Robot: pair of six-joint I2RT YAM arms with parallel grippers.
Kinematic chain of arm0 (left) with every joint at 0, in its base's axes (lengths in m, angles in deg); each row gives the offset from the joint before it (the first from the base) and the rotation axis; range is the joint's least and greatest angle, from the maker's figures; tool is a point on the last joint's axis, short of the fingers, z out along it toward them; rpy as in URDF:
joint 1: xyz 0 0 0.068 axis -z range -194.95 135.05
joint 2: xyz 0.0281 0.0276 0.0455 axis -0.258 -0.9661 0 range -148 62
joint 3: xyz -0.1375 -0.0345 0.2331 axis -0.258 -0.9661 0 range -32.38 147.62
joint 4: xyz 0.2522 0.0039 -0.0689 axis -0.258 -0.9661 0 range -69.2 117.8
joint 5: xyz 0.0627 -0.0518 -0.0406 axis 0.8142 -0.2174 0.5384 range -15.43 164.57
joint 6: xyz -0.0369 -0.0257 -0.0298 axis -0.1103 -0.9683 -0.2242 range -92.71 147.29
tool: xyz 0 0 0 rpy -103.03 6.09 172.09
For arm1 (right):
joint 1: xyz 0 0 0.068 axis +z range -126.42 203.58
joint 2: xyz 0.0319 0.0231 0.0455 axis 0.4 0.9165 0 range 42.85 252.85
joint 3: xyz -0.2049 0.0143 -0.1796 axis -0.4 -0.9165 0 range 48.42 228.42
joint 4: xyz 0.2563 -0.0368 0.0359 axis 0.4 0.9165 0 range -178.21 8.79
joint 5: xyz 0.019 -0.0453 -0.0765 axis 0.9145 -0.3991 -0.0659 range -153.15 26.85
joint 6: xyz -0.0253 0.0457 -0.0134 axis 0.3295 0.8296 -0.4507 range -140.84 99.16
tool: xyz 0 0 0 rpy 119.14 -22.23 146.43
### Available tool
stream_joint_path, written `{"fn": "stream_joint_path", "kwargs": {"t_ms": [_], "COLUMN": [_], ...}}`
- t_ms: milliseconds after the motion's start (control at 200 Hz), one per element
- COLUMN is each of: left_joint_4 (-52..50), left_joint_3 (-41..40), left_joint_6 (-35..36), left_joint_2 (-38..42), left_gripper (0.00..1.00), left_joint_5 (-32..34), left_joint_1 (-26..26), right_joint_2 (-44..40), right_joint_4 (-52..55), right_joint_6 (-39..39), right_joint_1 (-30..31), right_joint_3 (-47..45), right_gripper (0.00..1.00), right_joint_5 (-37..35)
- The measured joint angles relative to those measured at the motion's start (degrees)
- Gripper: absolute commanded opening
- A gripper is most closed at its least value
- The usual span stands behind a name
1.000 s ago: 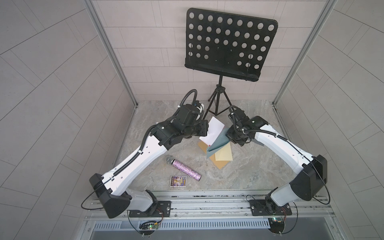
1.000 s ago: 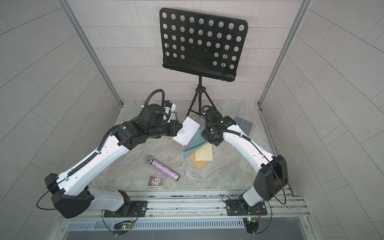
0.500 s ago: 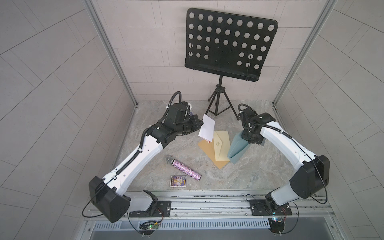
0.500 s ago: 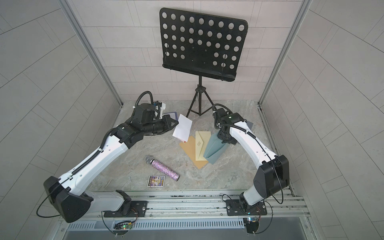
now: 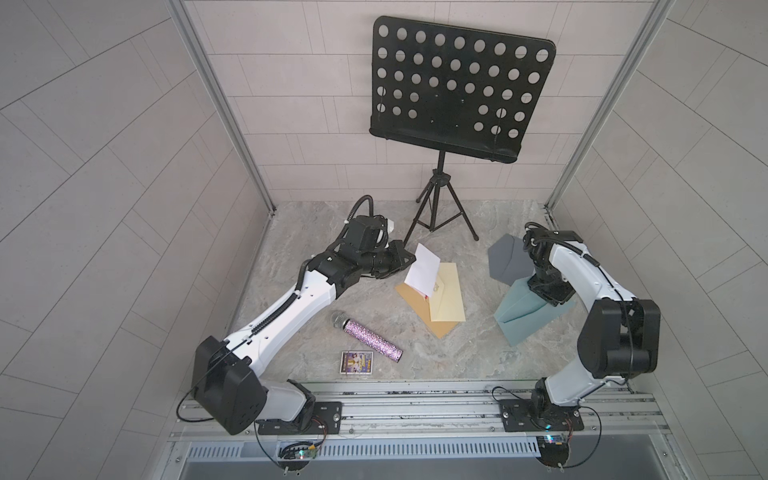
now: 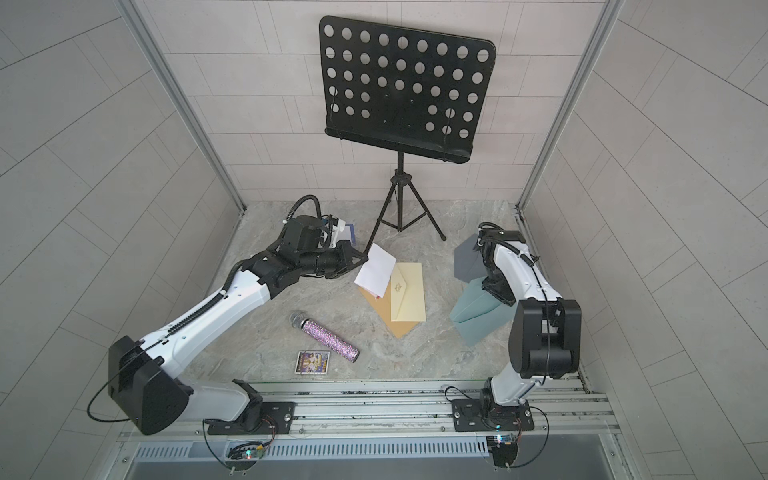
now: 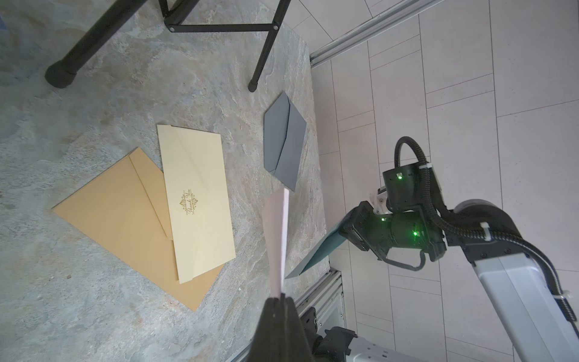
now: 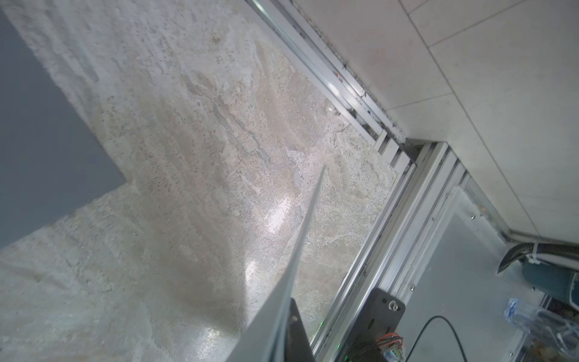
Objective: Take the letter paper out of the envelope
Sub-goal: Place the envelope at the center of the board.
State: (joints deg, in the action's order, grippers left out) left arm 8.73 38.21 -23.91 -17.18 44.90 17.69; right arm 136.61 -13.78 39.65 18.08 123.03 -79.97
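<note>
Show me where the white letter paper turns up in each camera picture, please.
A top view: letter paper mid-table, pinched by the left gripper.
A top view: same spot, beside the cream envelope.
Left wrist: seen edge-on, rising from the gripper.
Right wrist: not in it.
Shared landmark: the cream envelope, in both top views and the left wrist view.

Passage offered by bare marble tabletop (image 5: 482, 299) between cream paper envelope (image 5: 446, 299) and teal paper envelope (image 5: 528, 320); rear centre blocked by black tripod music stand (image 5: 440, 179).
</note>
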Motion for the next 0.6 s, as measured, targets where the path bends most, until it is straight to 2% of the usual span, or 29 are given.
{"fn": "stream_joint_path", "kwargs": {"t_ms": [215,385,475,545,600], "left_joint_4": [0.39,0.28,-0.04,-0.33,-0.52], "left_joint_3": [-0.15,-0.15,-0.15,-0.15,-0.15], "left_joint_6": [-0.24,-0.22,-0.17,-0.13,-0.04], "left_joint_2": [0.0,0.04,0.24,0.48,0.72], "left_gripper": [0.0,0.0,0.0,0.0,0.0], "left_joint_5": [-0.57,-0.5,-0.28,-0.13,-0.07], "left_joint_1": [0.0,0.0,0.0,0.0,0.0], "right_joint_2": [7.58,10.12,10.84,11.45,11.69], "right_joint_4": [0.07,0.0,-0.24,-0.57,-1.18], "right_joint_6": [5.9,9.68,11.28,12.13,13.46], "right_joint_1": [-5.4,-6.95,-7.17,-7.21,-7.21], "right_joint_3": [-0.33,-0.59,-1.14,-1.29,-1.6], "right_gripper": [0.0,0.0,0.11,0.31,0.41], "right_joint_5": [6.12,9.75,11.65,12.79,13.51]}}
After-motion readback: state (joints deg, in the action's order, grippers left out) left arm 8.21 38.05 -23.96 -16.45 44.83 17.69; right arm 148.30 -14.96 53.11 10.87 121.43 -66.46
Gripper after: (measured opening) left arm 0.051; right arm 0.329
